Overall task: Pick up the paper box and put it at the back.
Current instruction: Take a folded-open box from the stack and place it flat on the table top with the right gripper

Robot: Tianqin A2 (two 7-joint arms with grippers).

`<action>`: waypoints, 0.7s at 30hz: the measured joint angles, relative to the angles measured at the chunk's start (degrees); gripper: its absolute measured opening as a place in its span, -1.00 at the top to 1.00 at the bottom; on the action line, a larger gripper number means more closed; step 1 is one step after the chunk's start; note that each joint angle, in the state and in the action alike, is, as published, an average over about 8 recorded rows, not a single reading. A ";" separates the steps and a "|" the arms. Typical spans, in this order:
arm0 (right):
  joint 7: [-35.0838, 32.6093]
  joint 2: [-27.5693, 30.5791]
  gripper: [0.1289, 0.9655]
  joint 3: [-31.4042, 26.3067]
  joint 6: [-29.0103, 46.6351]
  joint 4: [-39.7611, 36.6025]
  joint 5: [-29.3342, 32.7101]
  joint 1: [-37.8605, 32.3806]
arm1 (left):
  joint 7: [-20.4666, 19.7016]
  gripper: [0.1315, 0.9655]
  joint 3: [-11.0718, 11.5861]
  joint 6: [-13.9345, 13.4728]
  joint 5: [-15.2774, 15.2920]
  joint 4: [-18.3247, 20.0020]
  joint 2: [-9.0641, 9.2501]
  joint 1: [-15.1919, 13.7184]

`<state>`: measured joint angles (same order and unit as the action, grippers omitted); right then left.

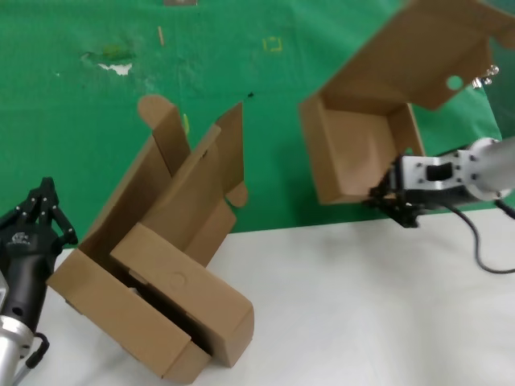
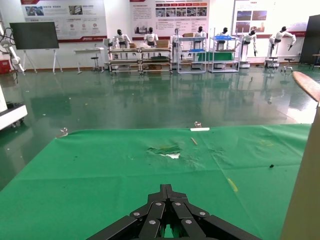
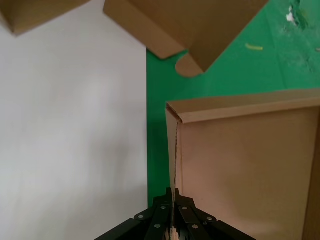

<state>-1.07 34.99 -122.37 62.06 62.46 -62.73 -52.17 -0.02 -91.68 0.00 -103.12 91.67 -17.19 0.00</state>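
Your right pincer [image 1: 392, 201] pinched the paper box [image 1: 362, 153] wall, holding it above the green back [image 1: 225, 72]; your left pincer [image 1: 40, 211] sat shut above the table [image 1: 362, 305].

Right gripper [image 1: 396, 203] reaching in from right edge, arm pointing steeply down, fingers pinching shut on wall of paper box [image 1: 354, 153]. Left gripper [image 1: 42, 211] waiting at lower left, pointing up, fingers closed together.
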 joint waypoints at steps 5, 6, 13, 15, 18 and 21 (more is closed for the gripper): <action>2.85 -3.95 0.98 -1.11 -2.25 -1.53 2.19 -0.43 | 0.00 0.98 0.00 0.00 0.00 0.00 0.00 0.00; 3.36 -4.63 0.98 -1.34 -2.74 -1.85 2.74 -0.51 | 0.00 0.98 0.00 0.00 0.00 0.00 0.00 0.00; 5.65 -7.75 0.98 -2.81 -5.52 -4.23 6.83 -1.15 | 0.00 0.98 0.00 0.00 0.00 0.00 0.00 0.00; 6.32 -8.14 0.98 -3.16 -6.13 -4.84 8.27 -1.25 | 0.00 0.98 0.00 0.00 0.00 0.00 0.00 0.00; 7.63 -8.39 0.98 -3.84 -6.57 -5.29 11.09 -1.34 | 0.00 0.98 0.00 0.00 0.00 0.00 0.00 0.00; 8.93 -8.46 0.98 -4.67 -6.39 -4.82 14.30 -1.36 | 0.00 0.98 0.00 0.00 0.00 0.00 0.00 0.00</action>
<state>7.86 26.53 -127.04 55.67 57.64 -48.44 -53.52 -0.02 -91.68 0.00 -103.12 91.67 -17.19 0.00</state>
